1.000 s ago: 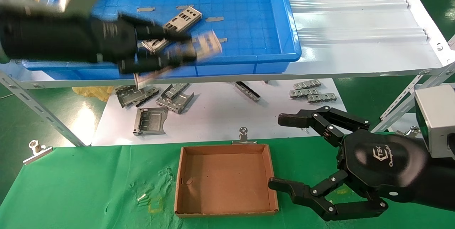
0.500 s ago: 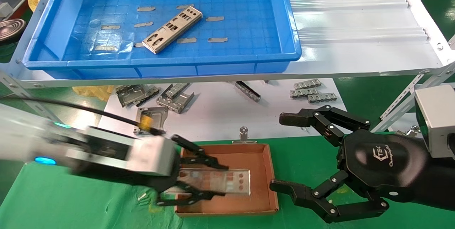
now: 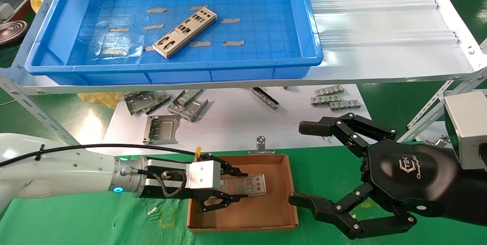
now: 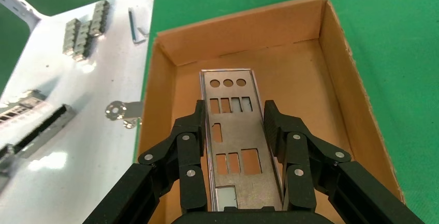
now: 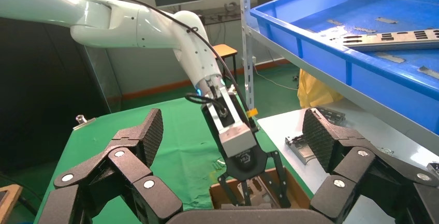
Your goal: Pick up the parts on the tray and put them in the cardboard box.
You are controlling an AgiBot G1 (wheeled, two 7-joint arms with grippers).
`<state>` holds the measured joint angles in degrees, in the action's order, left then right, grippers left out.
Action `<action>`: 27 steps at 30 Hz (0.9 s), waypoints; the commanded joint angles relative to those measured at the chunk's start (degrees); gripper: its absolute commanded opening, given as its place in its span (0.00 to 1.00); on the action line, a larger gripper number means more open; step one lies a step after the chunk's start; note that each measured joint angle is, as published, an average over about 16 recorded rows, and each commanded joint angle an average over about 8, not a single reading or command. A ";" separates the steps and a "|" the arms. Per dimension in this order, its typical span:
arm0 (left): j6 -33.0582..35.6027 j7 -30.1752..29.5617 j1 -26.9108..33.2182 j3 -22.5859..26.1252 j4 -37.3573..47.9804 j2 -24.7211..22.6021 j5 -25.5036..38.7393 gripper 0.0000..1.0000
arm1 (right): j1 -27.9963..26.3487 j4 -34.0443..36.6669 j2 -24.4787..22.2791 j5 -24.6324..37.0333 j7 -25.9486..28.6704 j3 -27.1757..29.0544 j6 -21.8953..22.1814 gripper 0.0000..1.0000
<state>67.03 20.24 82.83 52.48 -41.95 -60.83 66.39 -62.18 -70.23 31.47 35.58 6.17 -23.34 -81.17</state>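
The left gripper (image 3: 228, 190) has its black fingers clamped on a thin silver punched plate (image 3: 249, 185) over the brown corrugated cardboard box (image 3: 291, 184), looks just above the floor. Another plate (image 3: 185, 31) lies on the gridded blue tray (image 3: 310, 47). Right gripper (image 3: 304, 163) sits beside the box, fingers spread wide.

A bright blue tray (image 3: 304, 28) with a gridded floor is seen. Silver plates (image 3: 185, 31) (image 3: 245, 184) are punched with round and rectangular cut-outs. The box (image 3: 290, 184) is brown, the cloth (image 3: 76, 218) green, the grippers (image 3: 228, 191) (image 3: 304, 163) black.
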 commanded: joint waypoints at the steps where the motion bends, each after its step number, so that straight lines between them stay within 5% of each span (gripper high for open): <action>1: -0.19 0.64 -0.06 0.09 0.93 -0.76 0.14 0.50 | 0.00 0.00 0.00 0.00 0.00 0.00 0.00 1.00; 4: -0.56 1.90 -0.02 0.05 1.78 -1.58 0.27 0.88 | 0.00 0.00 0.00 0.00 0.00 0.00 0.00 1.00; 6: -0.96 2.65 -0.02 0.02 2.31 -2.13 0.37 1.00 | 0.00 0.00 0.00 0.00 0.00 0.00 0.00 1.00; 19: -1.43 5.25 0.13 -0.19 4.87 -4.35 0.24 1.00 | 0.00 0.00 0.00 0.00 0.00 0.00 0.00 1.00; 27: 5.08 2.33 -0.27 -1.65 5.27 -2.29 -4.50 1.00 | 0.00 0.00 0.00 0.00 0.00 0.00 0.00 1.00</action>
<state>72.70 21.69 82.38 50.70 -36.40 -63.04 61.27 -62.17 -70.23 31.47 35.58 6.17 -23.34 -81.17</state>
